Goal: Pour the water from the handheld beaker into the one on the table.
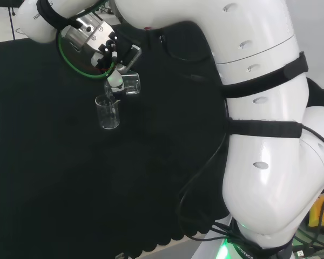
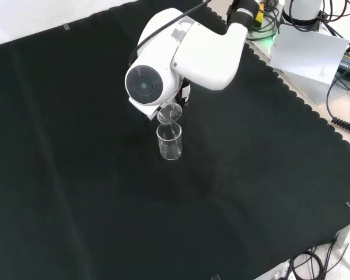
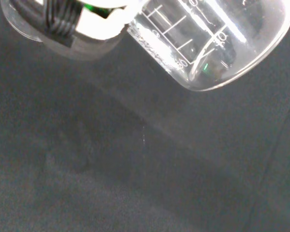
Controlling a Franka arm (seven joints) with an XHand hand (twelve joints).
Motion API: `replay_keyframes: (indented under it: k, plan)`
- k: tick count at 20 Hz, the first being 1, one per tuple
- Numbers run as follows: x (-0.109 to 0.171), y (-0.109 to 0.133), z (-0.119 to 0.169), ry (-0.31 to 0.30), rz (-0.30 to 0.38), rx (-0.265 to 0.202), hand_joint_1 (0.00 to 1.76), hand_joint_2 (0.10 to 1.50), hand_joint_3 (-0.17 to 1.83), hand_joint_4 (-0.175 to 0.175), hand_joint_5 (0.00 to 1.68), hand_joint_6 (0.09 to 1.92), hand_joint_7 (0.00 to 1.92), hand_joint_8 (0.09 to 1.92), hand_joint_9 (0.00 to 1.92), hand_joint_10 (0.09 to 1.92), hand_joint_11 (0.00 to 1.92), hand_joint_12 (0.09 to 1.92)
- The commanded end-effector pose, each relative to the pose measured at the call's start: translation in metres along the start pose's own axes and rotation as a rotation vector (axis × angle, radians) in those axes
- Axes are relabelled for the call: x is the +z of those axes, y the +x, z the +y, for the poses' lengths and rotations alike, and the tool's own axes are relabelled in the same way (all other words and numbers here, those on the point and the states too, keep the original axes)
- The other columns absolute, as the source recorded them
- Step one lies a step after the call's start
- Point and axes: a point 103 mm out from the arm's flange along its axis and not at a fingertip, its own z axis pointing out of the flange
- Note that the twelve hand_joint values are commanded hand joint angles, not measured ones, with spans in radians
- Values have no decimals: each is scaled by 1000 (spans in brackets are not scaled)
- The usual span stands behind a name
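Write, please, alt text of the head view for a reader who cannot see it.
The hand holds a clear beaker tipped over a second clear beaker standing upright on the black cloth. The arm's white links stand at the right.

Front view: arm link with grey cap (image 2: 144, 85) is hanging over the black cloth (image 2: 76, 175). Clear beaker (image 2: 170, 141) is standing upright on the cloth, just below the link. Second clear beaker (image 2: 170, 114) is sitting tilted, directly above the standing one, its rim meeting that rim, its upper part hidden by the link.
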Motion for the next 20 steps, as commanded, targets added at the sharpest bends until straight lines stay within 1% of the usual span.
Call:
replay_keyframes:
  k: [1,6,17,20]
  plan:
    - [-1,1,0,9,-11,3,1283,1113,-175,-107,1052,845,1262,757,1360,997,1112,818]
    - [-4,4,-1,17,-25,8,1283,1113,-175,-107,1051,845,1262,757,1360,997,1113,820]
    - [-6,4,0,37,-34,5,1283,1113,-175,-108,1051,846,1261,758,1360,996,1111,822]
    - [-6,4,1,49,-47,5,1283,1113,-175,-108,1051,847,1261,758,1360,996,1111,823]
